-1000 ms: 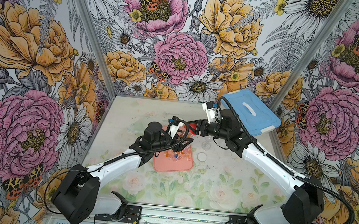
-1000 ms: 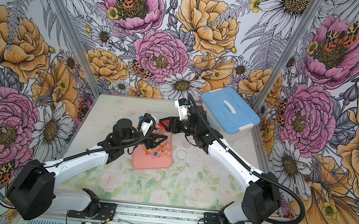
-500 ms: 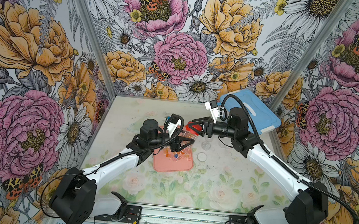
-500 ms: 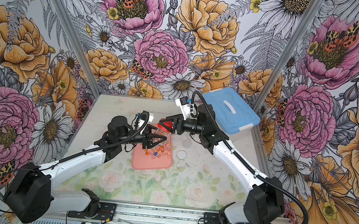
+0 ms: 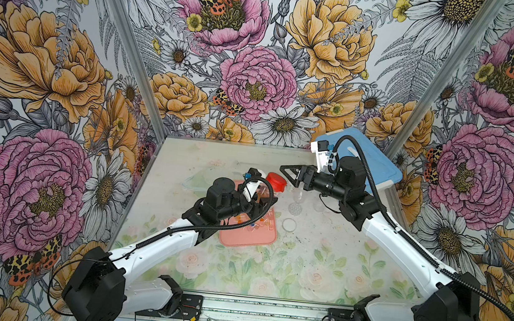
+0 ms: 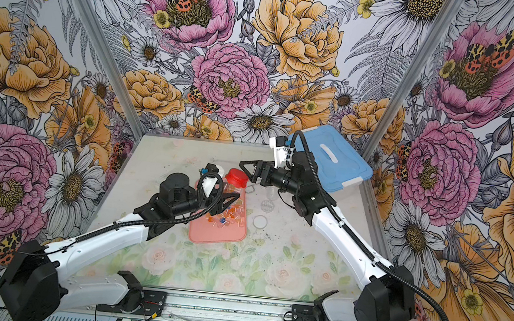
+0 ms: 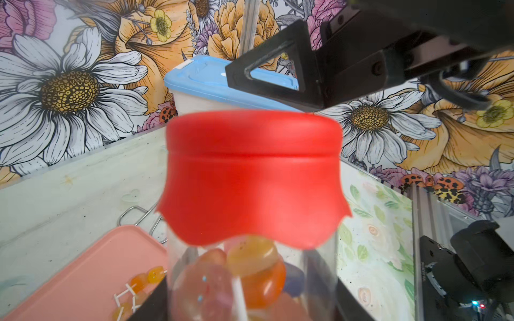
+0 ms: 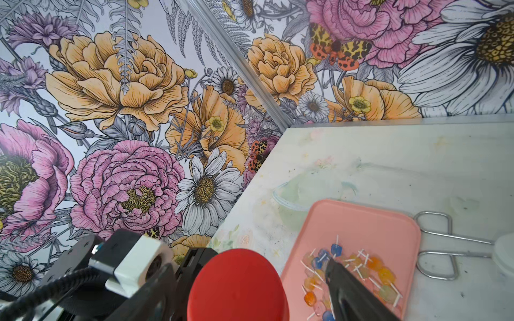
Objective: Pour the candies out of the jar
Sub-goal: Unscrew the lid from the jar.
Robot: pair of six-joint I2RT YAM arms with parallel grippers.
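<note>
Floral tabletop [image 6: 270,267]: jar [image 6: 232,186] sits clamped between left gripper's [image 6: 227,197] jaws.

We look at tall papered walls [image 5: 47,64] crowded with big drawn pink, orange and white flowers and spotted moths. Slim silver metal corner posts [image 5: 126,40] join them. Below lies a flat, evenly lit tabletop [image 5: 270,273] printed with pale roses and green leaves.
</note>
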